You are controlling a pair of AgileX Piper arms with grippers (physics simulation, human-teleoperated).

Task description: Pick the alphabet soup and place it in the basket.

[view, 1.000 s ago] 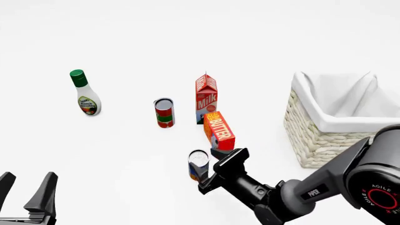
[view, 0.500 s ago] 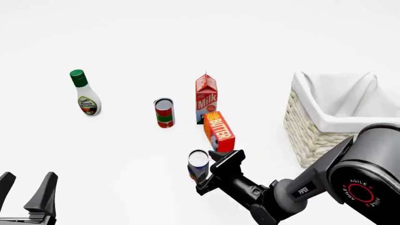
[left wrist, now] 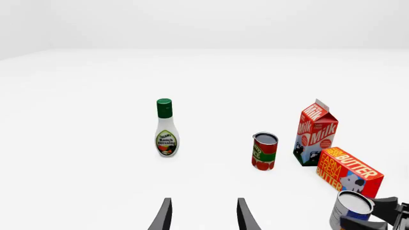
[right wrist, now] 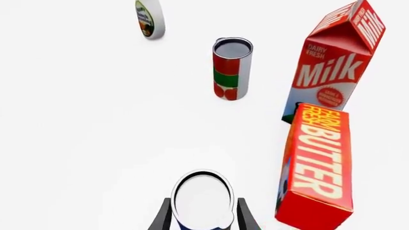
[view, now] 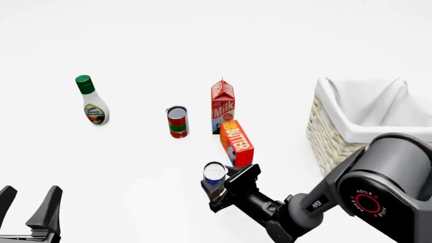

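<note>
The alphabet soup [view: 214, 175] is a small can with a blue-and-orange label and a silvery-white top, standing on the table in front of the butter box. My right gripper [view: 217, 191] is open, with its fingers on either side of the can; the right wrist view shows the can top [right wrist: 201, 199] between the two fingers [right wrist: 164, 218]. The can also shows in the left wrist view [left wrist: 350, 211]. The wicker basket [view: 337, 147] with white lining stands at the right. My left gripper [view: 28, 205] is open and empty at the near left, also in its wrist view [left wrist: 203, 218].
A butter box [view: 236, 142] stands just behind the soup, a milk carton [view: 223, 105] behind that. A red-and-green can [view: 177, 122] stands left of the milk. A ranch dressing bottle [view: 90, 101] stands at the far left.
My right gripper has slid forward and a little left, so the soup can now sits between its fingers. The can and the left arm have not moved.
</note>
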